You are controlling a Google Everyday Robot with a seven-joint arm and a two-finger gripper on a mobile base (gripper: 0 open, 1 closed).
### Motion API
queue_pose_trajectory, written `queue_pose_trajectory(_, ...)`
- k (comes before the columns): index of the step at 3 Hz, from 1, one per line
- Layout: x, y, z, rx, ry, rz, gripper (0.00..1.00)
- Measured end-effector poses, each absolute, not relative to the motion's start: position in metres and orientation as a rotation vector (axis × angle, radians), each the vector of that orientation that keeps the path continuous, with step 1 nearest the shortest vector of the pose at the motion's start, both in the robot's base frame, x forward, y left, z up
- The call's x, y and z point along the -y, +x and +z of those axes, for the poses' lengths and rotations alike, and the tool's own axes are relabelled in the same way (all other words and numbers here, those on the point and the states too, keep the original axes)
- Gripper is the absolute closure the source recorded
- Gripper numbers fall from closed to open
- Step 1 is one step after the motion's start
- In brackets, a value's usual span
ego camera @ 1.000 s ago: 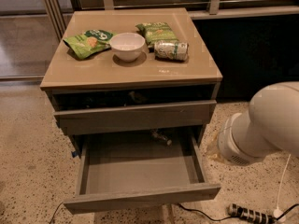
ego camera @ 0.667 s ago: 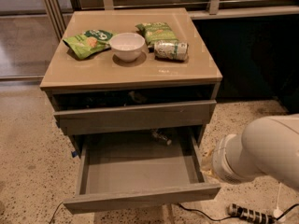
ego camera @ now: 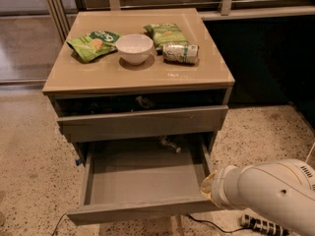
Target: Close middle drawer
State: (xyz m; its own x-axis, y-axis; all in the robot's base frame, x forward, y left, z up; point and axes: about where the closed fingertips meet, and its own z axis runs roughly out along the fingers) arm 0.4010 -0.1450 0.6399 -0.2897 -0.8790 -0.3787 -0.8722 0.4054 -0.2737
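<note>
Middle drawer (ego camera: 142,178) pulled far out below counter (ego camera: 98,77) front edge, long axis left–right. Pincer (ego camera: 207,187) at its right front corner, drawer front extending leftward; spread or pressed together, cannot tell.

Tabletop (ego camera: 98,75) bears bowl (ego camera: 134,48), two snack bags (ego camera: 93,44) (ego camera: 166,34), can (ego camera: 180,53); jaw tips in view at end of arm (ego camera: 266,193).

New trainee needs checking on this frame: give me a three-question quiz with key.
1. True or false: the middle drawer is shut.
2. The gripper is nearest the drawer's: A) back left corner B) front right corner C) back wall.
3. Fill in: on the cabinet top, the can lies just right of the white ___.
Key: 1 false, it is pulled out; 2 B; 3 bowl.
</note>
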Motion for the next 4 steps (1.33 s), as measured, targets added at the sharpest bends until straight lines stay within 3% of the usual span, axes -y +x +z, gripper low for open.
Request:
queue_pose_trajectory(2,0.144,0.394,0.625,-2.209,-1.516,-0.010,1.00)
queue_pose_trajectory(4,0.127,0.342,0.530,-2.298,-1.545,0.167,1.00)
